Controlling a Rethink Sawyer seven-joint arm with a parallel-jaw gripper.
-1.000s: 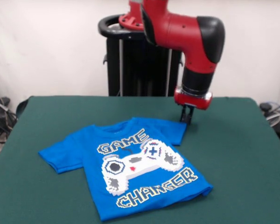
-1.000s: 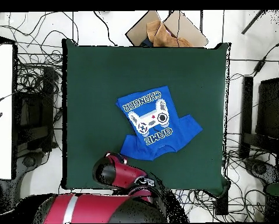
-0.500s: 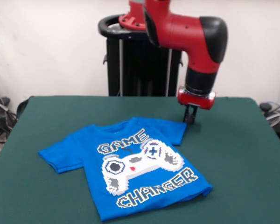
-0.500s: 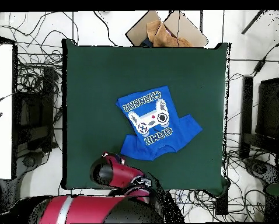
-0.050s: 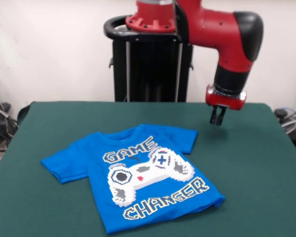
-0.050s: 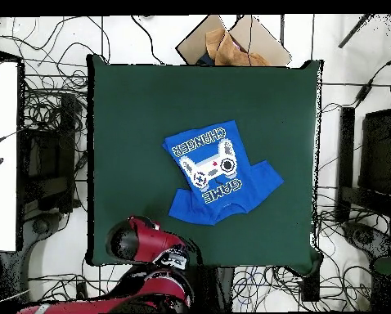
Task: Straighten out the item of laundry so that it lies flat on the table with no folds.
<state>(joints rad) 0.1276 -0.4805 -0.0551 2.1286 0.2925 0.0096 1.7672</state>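
The item of laundry, a bright blue T-shirt with a game controller print and the words "GAME CHANGER", lies print-up near the middle of the green table. Its body looks smooth, and both short sleeves are spread out to the sides. In the overhead view the T-shirt lies at a slant on the table. My gripper hangs above the table, left of the shirt's sleeve and apart from it. It is shut with nothing in it. From above, the red arm hides the gripper.
A black pedestal stands behind the table's far edge. In the overhead view, a brown cardboard box sits on the floor beyond the table. Cables lie all around it, and equipment stands at both sides.
My gripper has risen from the edge of the shirt's sleeve and swung left, away from the shirt. The shirt has not moved.
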